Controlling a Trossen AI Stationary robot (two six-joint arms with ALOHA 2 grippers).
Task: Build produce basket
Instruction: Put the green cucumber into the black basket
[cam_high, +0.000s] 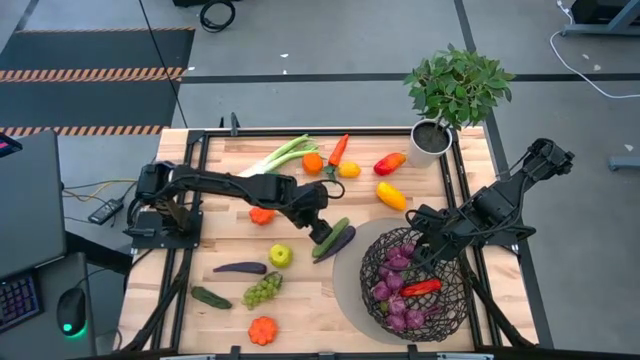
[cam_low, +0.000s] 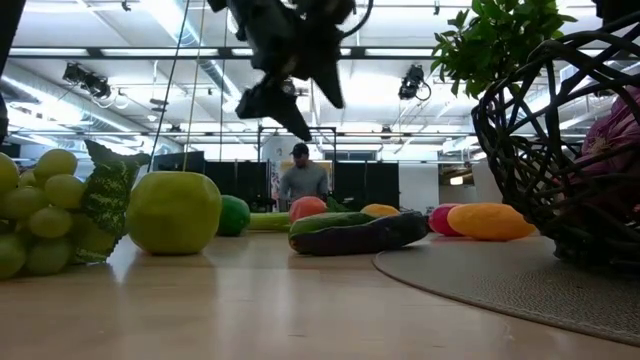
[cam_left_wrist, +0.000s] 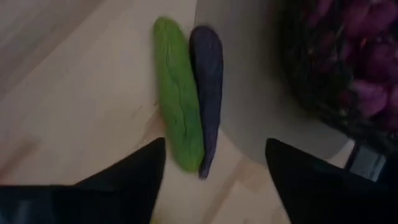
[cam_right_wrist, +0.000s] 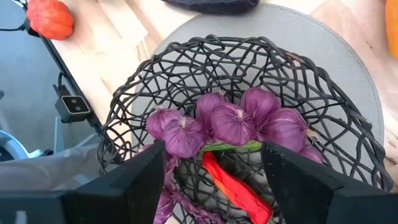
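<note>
A wooden desk (cam_high: 230, 290) carries the basket (cam_high: 415, 285) at its front right corner, holding purple onions (cam_right_wrist: 236, 121) and 1 red pepper (cam_right_wrist: 236, 186). The right gripper (cam_high: 425, 240) hovers over its rim, jaws spread. Mid-desk, the left gripper (cam_high: 322, 228), jaws spread, hangs above a cucumber (cam_left_wrist: 178, 127) touching an eggplant (cam_left_wrist: 207, 93).

Pale wooden plank tabletop (cam_high: 300, 300), smooth matt grain; dark brown woven-wire basket (cam_right_wrist: 186, 68), open mesh; round grey matt mat (cam_left_wrist: 249, 93); glossy plastic-looking green apple (cam_low: 173, 212).

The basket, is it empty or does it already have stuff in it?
Partly filled: the basket holds purple onions and a red pepper.
</note>
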